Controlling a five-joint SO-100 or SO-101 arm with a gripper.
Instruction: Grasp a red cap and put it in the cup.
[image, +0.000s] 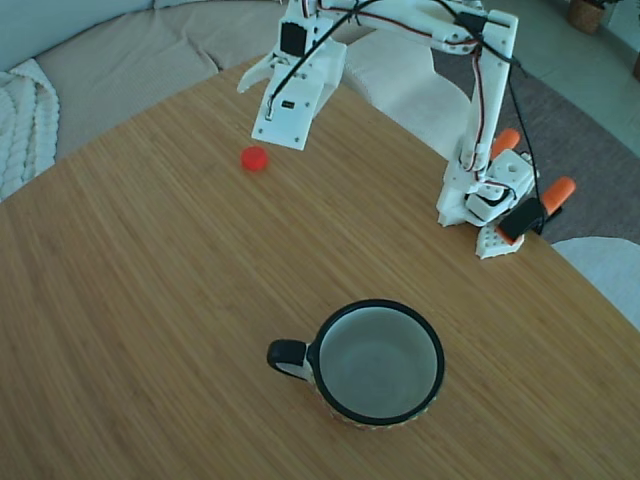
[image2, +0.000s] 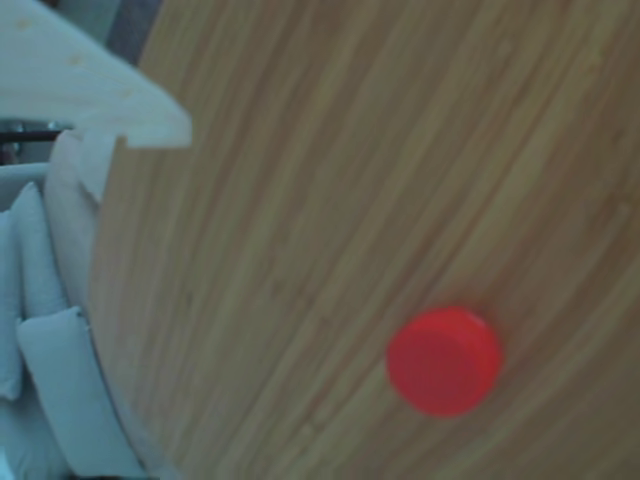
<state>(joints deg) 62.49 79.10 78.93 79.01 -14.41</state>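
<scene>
the gripper (image: 262, 118) hangs apart, just at 2 o'clock of the red cap (image: 254, 158); next it must lower around the cap, the cup (image: 331, 393) waits.

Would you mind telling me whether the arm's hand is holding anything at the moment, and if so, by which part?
Nothing is held. The small round red cap lies alone on the wooden table, clear of the white hand.

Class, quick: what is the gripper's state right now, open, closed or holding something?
Gripper: holds nothing; it is open, how far cannot be told. The red cap lies free on the table.
</scene>
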